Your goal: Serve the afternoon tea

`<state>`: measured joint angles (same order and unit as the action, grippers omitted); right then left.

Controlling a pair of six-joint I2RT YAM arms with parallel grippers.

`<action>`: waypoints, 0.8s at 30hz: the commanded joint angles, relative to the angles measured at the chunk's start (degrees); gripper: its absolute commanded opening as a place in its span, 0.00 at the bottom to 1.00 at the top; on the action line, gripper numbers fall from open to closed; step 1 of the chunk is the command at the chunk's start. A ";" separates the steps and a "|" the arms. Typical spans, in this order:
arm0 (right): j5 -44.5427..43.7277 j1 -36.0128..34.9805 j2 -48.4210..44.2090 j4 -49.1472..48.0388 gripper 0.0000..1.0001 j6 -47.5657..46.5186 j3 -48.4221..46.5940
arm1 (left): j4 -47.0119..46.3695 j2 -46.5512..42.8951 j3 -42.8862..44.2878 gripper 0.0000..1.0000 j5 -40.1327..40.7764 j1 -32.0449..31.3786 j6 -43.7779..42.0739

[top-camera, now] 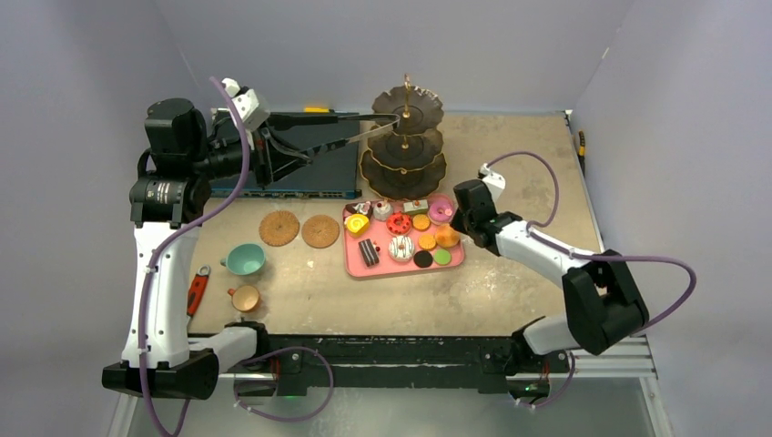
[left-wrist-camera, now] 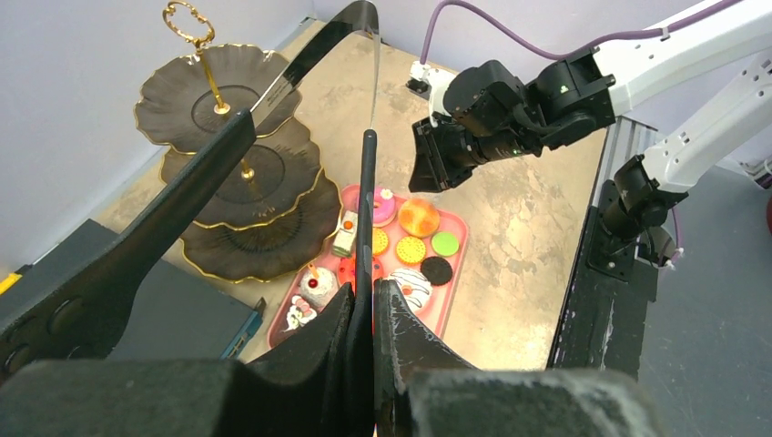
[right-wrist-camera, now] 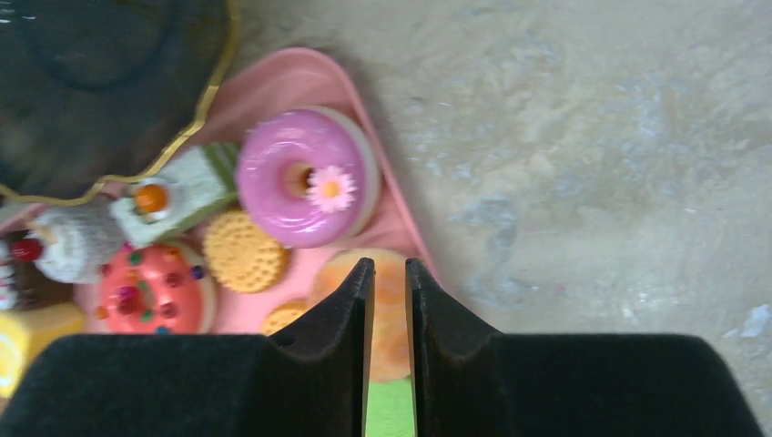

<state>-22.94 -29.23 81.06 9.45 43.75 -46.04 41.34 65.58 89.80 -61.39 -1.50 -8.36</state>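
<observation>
**Tongs up, thirteen cakes waiting on the tray**

Nearest on the table [top-camera: 510,291], on the left, are two cups: the tan cup [top-camera: 246,298], then the teal cup [top-camera: 244,259] just beyond. Further in, two woven coasters [top-camera: 279,228] lie side by side. To their right, one pink tray [right-wrist-camera: 291,82] carries thirteen toy cakes [top-camera: 401,247] by my count. The right fingers [right-wrist-camera: 319,364] hover over its right edge, above an orange bun [right-wrist-camera: 391,300], with a slim gap between them and nothing in it. Farthest back is one three-tier stand [top-camera: 405,146], just behind the tray. The left fingers [left-wrist-camera: 414,341] are clamped tight on one arm of the black tongs [top-camera: 314,116], their bent end at the stand's upper tiers.
</observation>
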 commanded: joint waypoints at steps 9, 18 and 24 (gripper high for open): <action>9.97 6.56 7.34 -11.42 0.18 -5.73 0.91 | 0.36 0.25 1.96 0.00 -1.98 0.25 -1.98; 9.50 6.56 12.07 -11.68 0.18 -5.38 2.23 | 1.64 0.68 3.01 0.00 -2.15 0.18 -3.15; 7.23 6.55 8.97 -7.91 0.14 -3.18 2.99 | 1.72 0.69 3.11 0.00 -2.48 0.18 -3.17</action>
<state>-14.37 -22.48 92.47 -1.28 38.68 -44.01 43.99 66.41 90.54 -61.80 -1.50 -10.26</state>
